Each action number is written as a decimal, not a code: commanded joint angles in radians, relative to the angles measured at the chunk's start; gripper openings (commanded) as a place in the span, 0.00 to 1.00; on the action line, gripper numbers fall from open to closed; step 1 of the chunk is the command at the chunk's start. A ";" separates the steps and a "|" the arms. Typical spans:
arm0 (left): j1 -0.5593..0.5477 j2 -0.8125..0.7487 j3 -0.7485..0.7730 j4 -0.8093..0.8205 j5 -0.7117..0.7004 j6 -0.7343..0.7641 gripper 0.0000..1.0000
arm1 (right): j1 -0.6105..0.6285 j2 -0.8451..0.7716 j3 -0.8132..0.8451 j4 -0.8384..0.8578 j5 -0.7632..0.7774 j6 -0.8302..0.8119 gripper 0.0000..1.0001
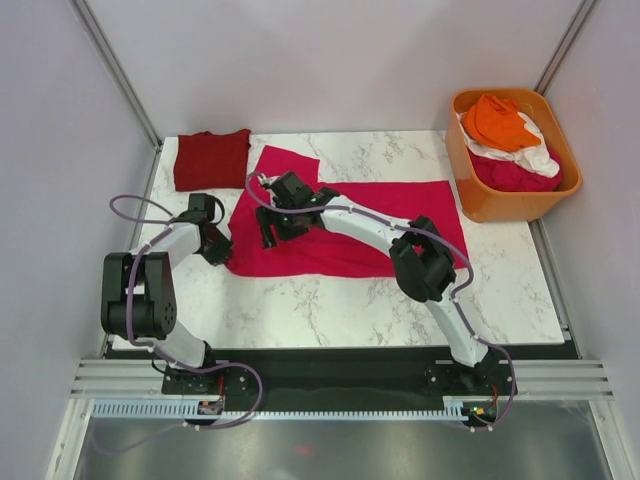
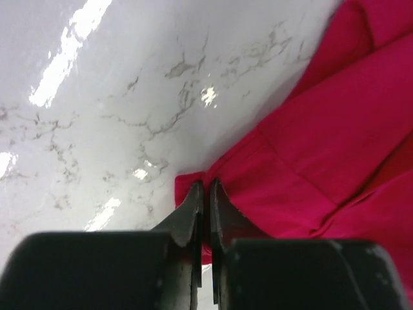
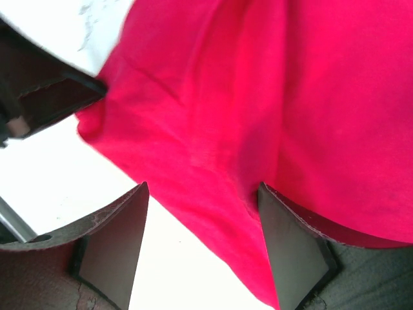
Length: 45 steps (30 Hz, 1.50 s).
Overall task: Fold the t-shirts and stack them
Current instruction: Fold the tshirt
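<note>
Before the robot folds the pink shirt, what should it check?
1. Left hand pinching the pink shirt at its corner: ok, shut on the cloth.
2. Right hand gripping the shirt: not ok, open over the cloth.
3. Shirt lying smooth: not ok, creased near both hands.
4. Maroon shirt out of the way: ok, folded at the back corner.
5. Bare table in front for folding: ok.

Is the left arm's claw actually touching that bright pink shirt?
Touching. The left wrist view shows the left gripper pinching a corner of the bright magenta-pink cloth t-shirt.
</note>
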State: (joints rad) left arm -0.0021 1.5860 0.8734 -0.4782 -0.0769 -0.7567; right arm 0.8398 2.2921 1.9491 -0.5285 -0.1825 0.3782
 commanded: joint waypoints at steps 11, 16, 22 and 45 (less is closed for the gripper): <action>0.001 0.029 -0.031 0.052 -0.064 -0.021 0.02 | 0.198 0.063 0.192 -0.191 0.656 -0.220 0.74; 0.001 0.013 -0.074 0.053 -0.067 -0.038 0.02 | 0.206 0.098 0.194 -0.180 0.560 -0.197 0.67; 0.001 0.017 -0.097 0.061 -0.067 -0.032 0.02 | 0.212 0.153 0.220 -0.163 0.538 -0.193 0.52; 0.001 0.012 -0.108 0.076 -0.060 -0.027 0.02 | 0.190 0.221 0.295 -0.125 0.609 -0.226 0.00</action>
State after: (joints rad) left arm -0.0013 1.5612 0.8150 -0.3588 -0.0792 -0.7731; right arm 1.0386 2.5053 2.2021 -0.6727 0.3843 0.1749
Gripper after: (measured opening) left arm 0.045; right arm 0.010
